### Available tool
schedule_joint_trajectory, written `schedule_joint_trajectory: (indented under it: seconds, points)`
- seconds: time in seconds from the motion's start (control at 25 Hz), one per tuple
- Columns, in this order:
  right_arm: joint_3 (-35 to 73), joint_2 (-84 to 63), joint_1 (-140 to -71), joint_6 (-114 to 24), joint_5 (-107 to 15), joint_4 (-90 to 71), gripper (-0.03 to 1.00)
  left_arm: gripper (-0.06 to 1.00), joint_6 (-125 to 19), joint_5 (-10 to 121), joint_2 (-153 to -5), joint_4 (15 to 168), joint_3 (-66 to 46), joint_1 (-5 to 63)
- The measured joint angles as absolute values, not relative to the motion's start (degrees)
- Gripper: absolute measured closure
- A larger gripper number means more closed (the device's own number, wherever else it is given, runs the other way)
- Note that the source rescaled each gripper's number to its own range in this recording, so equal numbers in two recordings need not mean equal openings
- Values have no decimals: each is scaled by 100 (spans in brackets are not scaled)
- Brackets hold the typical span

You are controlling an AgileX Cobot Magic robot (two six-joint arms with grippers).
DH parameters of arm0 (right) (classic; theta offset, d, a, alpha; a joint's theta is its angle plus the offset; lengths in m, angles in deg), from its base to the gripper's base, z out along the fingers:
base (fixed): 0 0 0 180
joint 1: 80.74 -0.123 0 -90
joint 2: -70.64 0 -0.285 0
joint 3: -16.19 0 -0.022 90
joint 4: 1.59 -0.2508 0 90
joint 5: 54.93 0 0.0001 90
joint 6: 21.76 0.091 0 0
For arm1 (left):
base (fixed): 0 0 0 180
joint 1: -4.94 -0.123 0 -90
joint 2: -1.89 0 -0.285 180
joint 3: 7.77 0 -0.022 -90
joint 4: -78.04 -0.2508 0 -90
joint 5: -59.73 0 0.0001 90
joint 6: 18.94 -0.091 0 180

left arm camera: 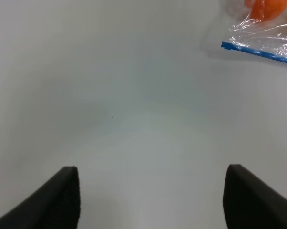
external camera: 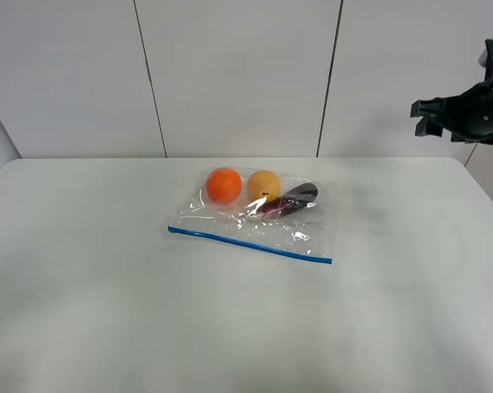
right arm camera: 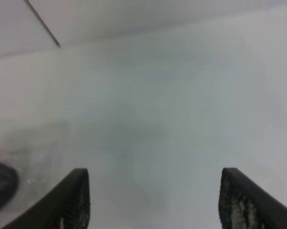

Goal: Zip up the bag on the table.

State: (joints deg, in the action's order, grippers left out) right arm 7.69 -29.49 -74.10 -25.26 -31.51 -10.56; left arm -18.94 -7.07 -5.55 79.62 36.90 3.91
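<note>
The bag (external camera: pixel 255 214) lies flat in the middle of the table (external camera: pixel 107 286). Its blue zip strip (external camera: pixel 246 245) runs along the near long edge. An orange ball (external camera: pixel 223 185), a yellow fruit (external camera: pixel 264 185) and a dark purple piece (external camera: pixel 289 200) show through it. My right gripper (external camera: pixel 427 119) hangs in the air at the far right, above and apart from the bag. In the right wrist view it (right arm camera: pixel 153 205) is open and empty. My left gripper (left arm camera: pixel 150 200) is open and empty over bare table, with the bag's corner (left arm camera: pixel 265 36) well ahead of it. The left arm is out of the exterior high view.
A grey panelled wall (external camera: pixel 238 74) stands behind the table's far edge. The table's rounded far right corner (external camera: pixel 463 164) lies below the right gripper. The dark purple piece also shows blurred at the edge of the right wrist view (right arm camera: pixel 0 186).
</note>
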Motion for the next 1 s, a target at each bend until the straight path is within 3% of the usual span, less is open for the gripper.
schedule_joint_trajectory:
  seconds: [0.52,1.0]
  points:
    - [769,-733,-7410,-2718,-2038,-365,25,13,-1894,-706,-555,7962,3690,391]
    - [769,3,-7410,-2419,-1016,832,25,13,-1894,-706,-555,7962,3690,391]
